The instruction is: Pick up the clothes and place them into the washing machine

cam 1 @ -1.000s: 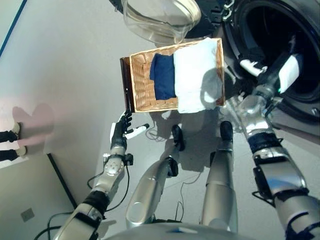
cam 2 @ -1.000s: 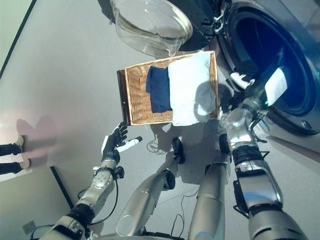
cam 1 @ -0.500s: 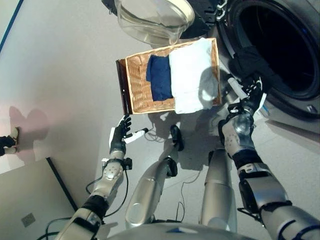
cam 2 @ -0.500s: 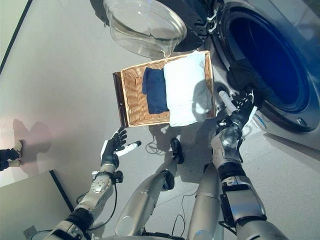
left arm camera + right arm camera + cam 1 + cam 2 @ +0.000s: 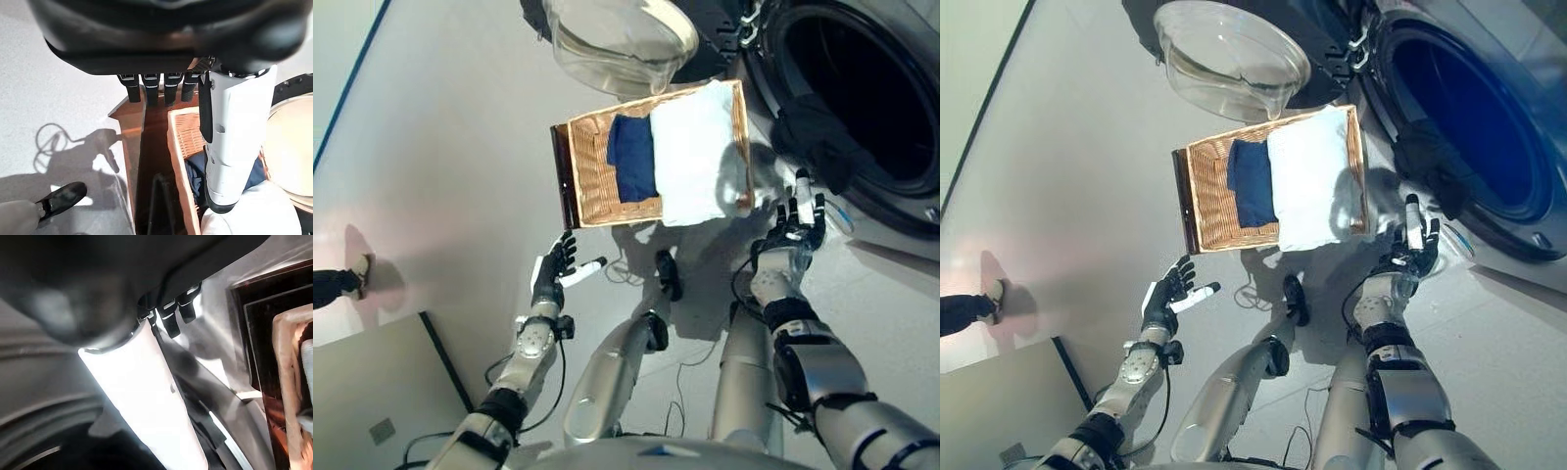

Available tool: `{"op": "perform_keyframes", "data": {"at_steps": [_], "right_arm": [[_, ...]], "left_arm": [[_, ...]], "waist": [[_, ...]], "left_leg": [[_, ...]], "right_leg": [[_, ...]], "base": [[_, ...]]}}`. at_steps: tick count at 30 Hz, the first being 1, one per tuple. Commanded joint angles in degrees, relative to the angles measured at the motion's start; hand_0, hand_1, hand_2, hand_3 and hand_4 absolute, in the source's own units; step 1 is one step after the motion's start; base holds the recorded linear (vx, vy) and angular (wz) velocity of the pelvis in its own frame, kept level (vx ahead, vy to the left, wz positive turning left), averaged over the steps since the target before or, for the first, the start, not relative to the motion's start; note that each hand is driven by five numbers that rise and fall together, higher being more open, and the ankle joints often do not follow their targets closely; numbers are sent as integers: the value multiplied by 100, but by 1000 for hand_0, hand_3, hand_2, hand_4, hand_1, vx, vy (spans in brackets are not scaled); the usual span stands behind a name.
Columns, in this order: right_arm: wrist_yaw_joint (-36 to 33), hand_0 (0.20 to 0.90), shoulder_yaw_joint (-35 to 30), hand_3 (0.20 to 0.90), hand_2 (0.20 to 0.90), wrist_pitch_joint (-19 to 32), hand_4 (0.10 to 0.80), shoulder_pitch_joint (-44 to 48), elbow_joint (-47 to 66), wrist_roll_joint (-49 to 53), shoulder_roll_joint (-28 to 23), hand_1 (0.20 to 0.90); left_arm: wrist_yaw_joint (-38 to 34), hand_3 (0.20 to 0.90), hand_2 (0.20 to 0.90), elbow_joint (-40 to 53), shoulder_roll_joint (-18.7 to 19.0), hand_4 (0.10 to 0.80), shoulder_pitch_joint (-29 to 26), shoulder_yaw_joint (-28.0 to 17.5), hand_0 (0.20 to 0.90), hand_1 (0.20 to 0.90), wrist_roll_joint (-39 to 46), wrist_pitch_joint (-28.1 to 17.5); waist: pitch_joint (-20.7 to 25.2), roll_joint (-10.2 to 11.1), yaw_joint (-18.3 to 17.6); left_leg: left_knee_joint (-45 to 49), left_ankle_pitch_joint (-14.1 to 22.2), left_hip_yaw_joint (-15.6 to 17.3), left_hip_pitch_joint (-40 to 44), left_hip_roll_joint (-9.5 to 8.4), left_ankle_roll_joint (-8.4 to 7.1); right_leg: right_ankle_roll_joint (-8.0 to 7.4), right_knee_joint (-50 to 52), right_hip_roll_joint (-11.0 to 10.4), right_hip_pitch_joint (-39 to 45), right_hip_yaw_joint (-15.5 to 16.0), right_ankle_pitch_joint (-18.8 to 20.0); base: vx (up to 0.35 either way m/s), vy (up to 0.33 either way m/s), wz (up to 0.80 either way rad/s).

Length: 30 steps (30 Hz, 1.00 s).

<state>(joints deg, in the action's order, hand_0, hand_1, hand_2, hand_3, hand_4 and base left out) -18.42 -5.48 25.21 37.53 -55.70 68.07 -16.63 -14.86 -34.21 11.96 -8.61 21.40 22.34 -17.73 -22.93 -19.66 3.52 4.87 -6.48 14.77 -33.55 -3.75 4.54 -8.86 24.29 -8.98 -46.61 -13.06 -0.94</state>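
Navy cloth (image 5: 632, 155) and white cloth (image 5: 693, 152) lie folded in wicker basket (image 5: 590, 168).

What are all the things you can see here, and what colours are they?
Wicker basket: one, tan, by the washing machine.
Blue cloth: one, dark blue, in the basket.
White cloth: one, in the basket beside the blue one.
Dark garment: one, black, draped over the drum's rim.
Washing machine: one, dark, open.
Door: one, clear glass, swung open.
Person's shoe: one, at the edge.
Left hand: dark, open, near the basket.
Right hand: dark, open, empty, below the drum.
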Motion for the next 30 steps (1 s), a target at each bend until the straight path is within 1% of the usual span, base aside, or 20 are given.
{"op": "perform_keyframes", "data": {"at_steps": [1, 10, 13, 21, 23, 26, 30], "right_arm": [[202, 900, -160, 900, 900, 363, 800, 252, 114, 170, -91, 900], [47, 900, -13, 900, 900, 217, 800, 680, 104, -11, -519, 900], [-101, 900, -2, 900, 900, 215, 800, 986, 72, -56, -754, 900], [-313, 900, -38, 900, 900, 281, 800, 1500, 53, -70, -1095, 900], [-387, 900, 10, 900, 900, 215, 800, 1773, -56, -163, -1344, 900], [-388, 900, 23, 900, 900, 183, 800, 1940, -120, -175, -1491, 900], [-364, 900, 163, 900, 900, 98, 800, 2396, -322, -234, -1878, 900]], "left_arm": [[-38, 900, 900, 135, 133, 800, 164, 30, 900, 900, 117, -225], [-52, 900, 900, 328, 227, 800, 173, -29, 900, 900, 245, -231], [-80, 900, 900, 431, 282, 800, 195, -100, 900, 900, 328, -251], [-97, 900, 900, 605, 358, 800, 224, -173, 900, 900, 441, -271], [-70, 900, 900, 695, 393, 800, 226, -135, 900, 900, 466, -295], [-42, 900, 900, 745, 407, 800, 221, -128, 900, 900, 491, -299], [-22, 900, 900, 765, 442, 800, 195, -95, 900, 900, 515, -307]], "waist": [[170, -330, 33], [21, -347, 87], [-56, -365, 126], [-195, -394, 189], [-231, -411, 223], [-247, -416, 239], [-255, -387, 284]], "left_leg": [[747, 607, 190, -314, 144, -656], [701, 539, 194, -383, 157, -665], [653, 483, 178, -420, 150, -678], [560, 346, 129, -531, 170, -718], [513, 300, 90, -577, 173, -731], [504, 274, 64, -606, 178, -742], [462, 216, 33, -655, 188, -763]], "right_leg": [[397, -162, 157, 64, 125, -37], [396, -152, 158, -24, 131, -5], [399, -154, 165, -57, 141, -10], [426, -51, 199, -215, 180, -55], [433, 35, 207, -299, 195, -87], [441, 98, 212, -340, 206, -112], [442, 165, 219, -416, 247, -141]], "base": [[0, 0, 0], [-5, -9, 0], [-14, -33, 3], [-11, -34, 1], [-13, -41, 8], [-2, -28, 11], [1, -11, 2]]}}
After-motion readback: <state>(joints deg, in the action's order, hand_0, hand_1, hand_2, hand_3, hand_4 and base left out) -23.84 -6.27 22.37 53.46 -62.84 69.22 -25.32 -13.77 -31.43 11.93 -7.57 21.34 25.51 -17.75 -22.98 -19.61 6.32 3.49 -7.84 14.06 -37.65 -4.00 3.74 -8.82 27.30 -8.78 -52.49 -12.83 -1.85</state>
